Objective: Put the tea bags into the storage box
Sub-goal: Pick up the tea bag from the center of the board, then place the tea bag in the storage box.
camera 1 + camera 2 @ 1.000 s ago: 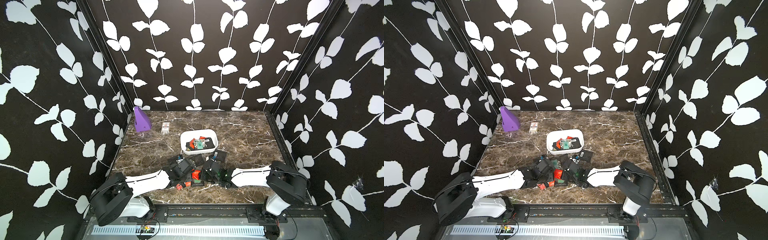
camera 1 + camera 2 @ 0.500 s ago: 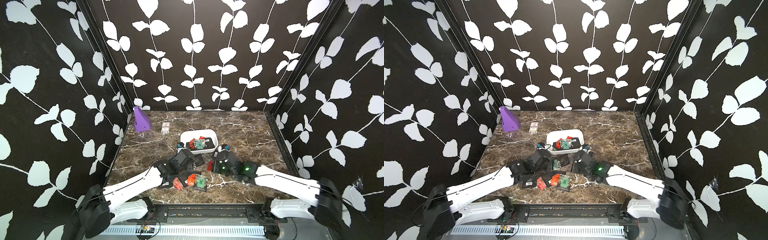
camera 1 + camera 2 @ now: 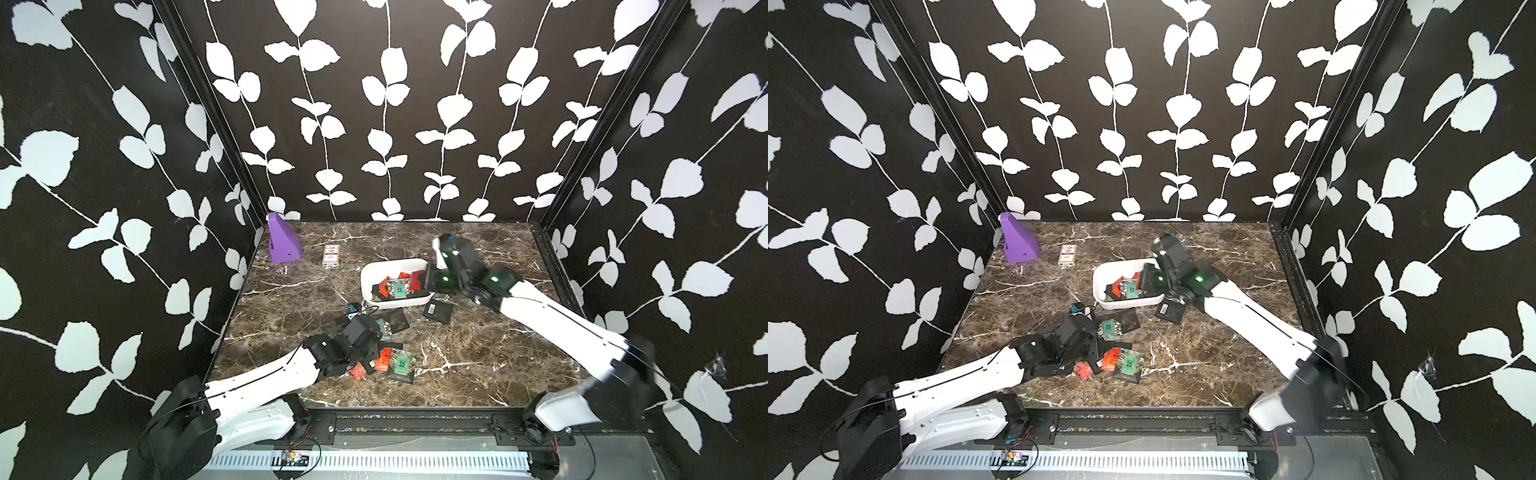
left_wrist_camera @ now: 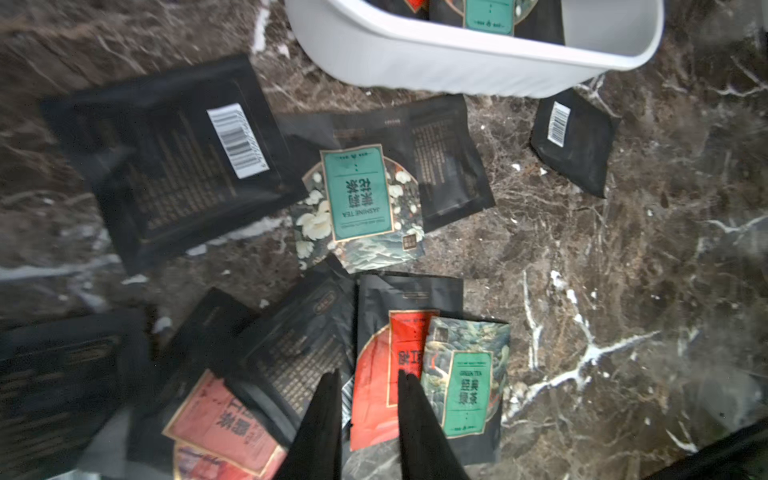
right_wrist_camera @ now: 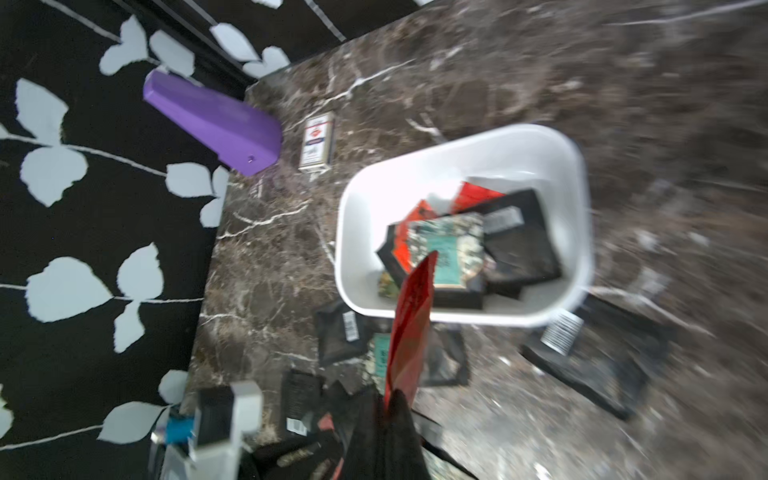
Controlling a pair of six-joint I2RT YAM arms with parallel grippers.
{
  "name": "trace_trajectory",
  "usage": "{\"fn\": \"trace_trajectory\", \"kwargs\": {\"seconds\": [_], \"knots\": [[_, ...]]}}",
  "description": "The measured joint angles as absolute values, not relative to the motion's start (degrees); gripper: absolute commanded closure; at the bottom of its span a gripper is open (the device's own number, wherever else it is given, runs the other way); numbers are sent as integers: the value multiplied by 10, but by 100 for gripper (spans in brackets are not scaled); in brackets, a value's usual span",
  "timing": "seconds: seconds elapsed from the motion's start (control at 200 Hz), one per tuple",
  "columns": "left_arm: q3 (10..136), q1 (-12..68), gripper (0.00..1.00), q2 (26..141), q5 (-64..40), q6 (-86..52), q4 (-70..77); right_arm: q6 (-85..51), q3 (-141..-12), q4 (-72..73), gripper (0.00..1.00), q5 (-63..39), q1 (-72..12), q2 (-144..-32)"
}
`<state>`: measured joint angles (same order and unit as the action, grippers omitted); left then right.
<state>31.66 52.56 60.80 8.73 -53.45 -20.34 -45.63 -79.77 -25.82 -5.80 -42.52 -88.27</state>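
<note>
Many tea bags (image 3: 401, 363) litter the marble tabletop (image 3: 478, 353) inside leaf-patterned walls (image 3: 374, 124).

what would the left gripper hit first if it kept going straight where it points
Probably the red tea bag lying straight ahead of the left gripper, though depth is unclear.

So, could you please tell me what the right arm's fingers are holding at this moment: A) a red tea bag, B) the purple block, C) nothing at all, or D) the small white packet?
A: in the right wrist view the right fingers are shut on a red tea bag, held edge-on close to the white box.
</note>
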Motion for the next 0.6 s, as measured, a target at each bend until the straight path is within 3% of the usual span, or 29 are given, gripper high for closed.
{"fn": "trace_trajectory", "kwargs": {"seconds": [0.28,0.54,0.6], "knots": [[288,526,80,590,75,-551,-187,-446,-940,-225,100,-132,-425,-1091],[280,526,80,574,76,-556,-182,-432,-967,-256,100,-130,-423,-1151],[280,526,80,571,76,-556,-182,-427,-967,-267,92,-125,-420,-1154]]}}
